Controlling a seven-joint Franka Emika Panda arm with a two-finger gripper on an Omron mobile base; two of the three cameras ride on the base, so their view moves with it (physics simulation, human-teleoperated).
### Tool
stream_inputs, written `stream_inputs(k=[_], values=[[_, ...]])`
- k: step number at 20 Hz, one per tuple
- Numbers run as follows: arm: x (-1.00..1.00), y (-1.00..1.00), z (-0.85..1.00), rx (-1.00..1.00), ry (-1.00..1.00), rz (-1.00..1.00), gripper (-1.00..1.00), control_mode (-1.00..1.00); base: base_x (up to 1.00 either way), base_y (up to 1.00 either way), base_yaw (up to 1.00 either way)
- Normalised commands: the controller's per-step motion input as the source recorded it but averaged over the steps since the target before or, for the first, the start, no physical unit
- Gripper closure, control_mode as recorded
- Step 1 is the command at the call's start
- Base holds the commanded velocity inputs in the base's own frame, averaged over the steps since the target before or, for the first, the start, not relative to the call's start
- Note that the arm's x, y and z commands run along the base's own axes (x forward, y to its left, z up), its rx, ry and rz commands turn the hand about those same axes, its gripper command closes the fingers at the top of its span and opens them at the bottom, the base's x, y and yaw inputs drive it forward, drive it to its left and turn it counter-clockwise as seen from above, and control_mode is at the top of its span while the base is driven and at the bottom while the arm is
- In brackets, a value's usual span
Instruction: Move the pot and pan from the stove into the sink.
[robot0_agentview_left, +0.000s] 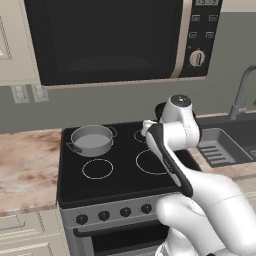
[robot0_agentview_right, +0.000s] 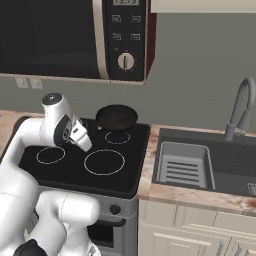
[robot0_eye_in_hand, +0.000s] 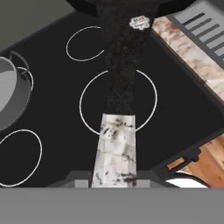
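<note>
My pincer (robot0_agentview_right: 86, 145) hangs over the stove (robot0_agentview_left: 120, 175), and it is pinching the pan's handle. In the hand view the pan (robot0_eye_in_hand: 120, 65) runs from 12 o'clock down to 6 o'clock: a rough black handle with a light marbled tip (robot0_eye_in_hand: 114, 153) that reaches my hand. In the right base view its round black bowl is held up in the air above the back of the stove, toward 12 o'clock. The grey pot (robot0_agentview_left: 91, 140) with two loop handles stands on the back left burner. The sink (robot0_agentview_right: 235, 160) lies at 3 o'clock, with a slotted rack (robot0_agentview_right: 184, 165) in it.
</note>
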Motion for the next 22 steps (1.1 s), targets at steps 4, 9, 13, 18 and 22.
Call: stream_inputs(k=[4, 9, 13, 18, 22], values=[[-0.03, 0.01, 0.00, -0.01, -0.01, 0.01, 1.00, -1.00, 0.00, 0.00, 0.00], [0.00, 0.00, 0.00, 0.00, 0.00, 0.00, 1.00, 1.00, 0.00, -0.19, 0.00], [0.00, 0.00, 0.00, 0.00, 0.00, 0.00, 1.00, 1.00, 0.00, -0.65, 0.00], [0.00, 0.00, 0.00, 0.00, 0.00, 0.00, 1.00, 1.00, 0.02, -0.80, 0.00], [0.00, 0.00, 0.00, 0.00, 0.00, 0.00, 1.00, 1.00, 0.02, -0.83, 0.00]])
